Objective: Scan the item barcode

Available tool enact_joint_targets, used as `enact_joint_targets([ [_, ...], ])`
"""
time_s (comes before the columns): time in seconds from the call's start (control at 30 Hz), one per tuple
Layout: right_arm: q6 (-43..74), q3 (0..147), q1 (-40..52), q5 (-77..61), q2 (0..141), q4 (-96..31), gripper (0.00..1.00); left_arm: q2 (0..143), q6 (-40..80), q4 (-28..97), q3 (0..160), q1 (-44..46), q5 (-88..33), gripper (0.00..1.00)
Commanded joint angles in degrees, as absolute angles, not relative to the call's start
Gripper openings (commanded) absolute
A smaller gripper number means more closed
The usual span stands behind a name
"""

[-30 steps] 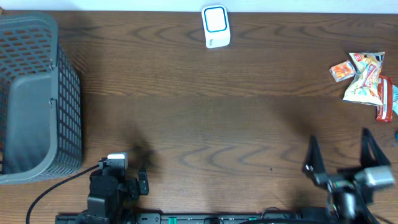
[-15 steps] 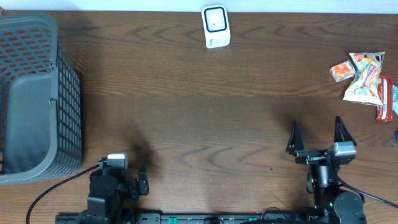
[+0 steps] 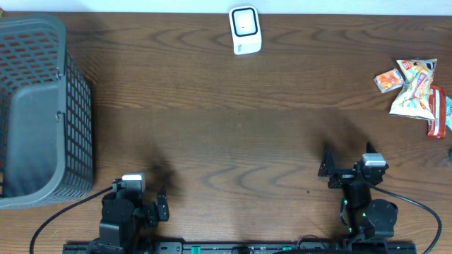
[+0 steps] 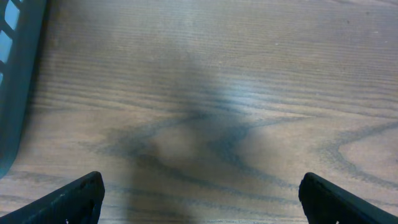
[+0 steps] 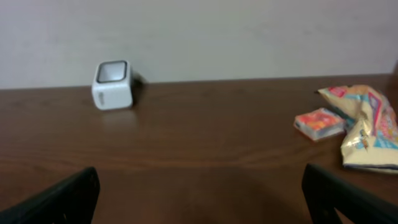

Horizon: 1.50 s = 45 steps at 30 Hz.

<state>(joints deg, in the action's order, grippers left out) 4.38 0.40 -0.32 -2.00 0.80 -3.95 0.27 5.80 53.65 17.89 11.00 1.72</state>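
2 pincers (image 4: 200, 198) (image 5: 200, 193) spread, 1 scanner (image 3: 245, 29), 1 basket (image 3: 79, 120)

dark wood worktop (image 3: 212, 127): grey mesh basket (image 3: 42, 106) at 9 o'clock, white barcode scanner (image 3: 245, 29) at 12, snack packets (image 3: 413, 88) at 3, left arm (image 3: 120, 215) at 7, right arm (image 3: 367, 212) at 5.

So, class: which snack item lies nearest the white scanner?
The small orange packet, leftmost of them; the pale bag and red bar lie further right.
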Motion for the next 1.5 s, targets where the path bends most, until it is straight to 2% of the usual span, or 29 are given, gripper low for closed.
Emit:
enact_joint_targets([
  [0.0, 5.1, 0.32, -0.75, -0.32, 0.27, -4.29, 0.99, 0.23, 5.87, 53.98, 17.96, 11.18, 2.2, 1.0],
  [1.17, 5.1, 0.32, -0.78, -0.34, 0.34, -4.27, 0.99, 0.12, 5.89, 53.67, 17.96, 11.18, 2.2, 1.0],
  [1.47, 5.1, 0.32, -0.78, -0.32, 0.34, -4.27, 0.99, 0.12, 4.23, 29.69, 14.76, 11.16, 2.26, 1.0],
])
